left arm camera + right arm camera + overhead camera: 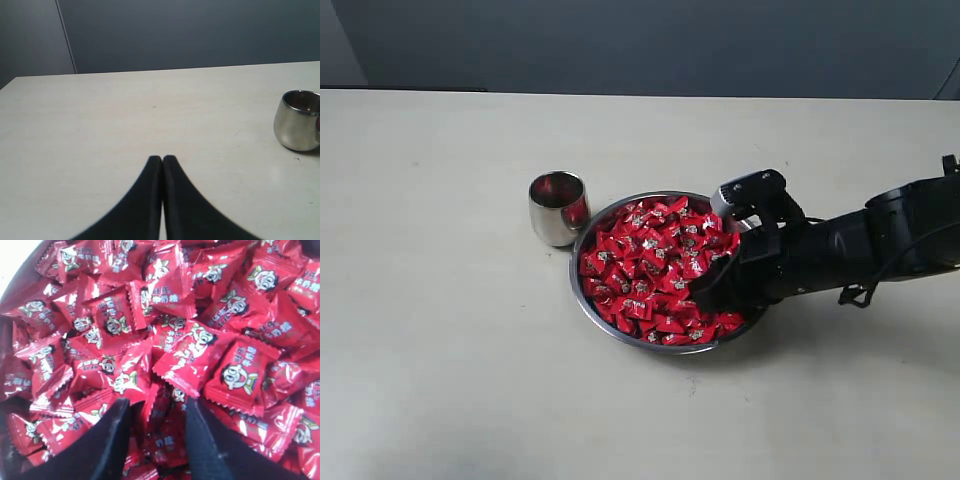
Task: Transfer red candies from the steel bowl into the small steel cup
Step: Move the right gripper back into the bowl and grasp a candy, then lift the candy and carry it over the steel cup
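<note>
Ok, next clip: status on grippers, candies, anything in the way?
Right gripper jaws open, tips among the red candies in the steel bowl. Left gripper shut, clear of the bowl. Small steel cup upright beside bowl, nothing between.

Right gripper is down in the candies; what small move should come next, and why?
Probably close the right gripper. Its jaws stand open with the tips sunk among the red candies in the steel bowl, and wrappers lie in the gap between them, so closing should catch one. Nothing is gripped yet for the small steel cup.
</note>
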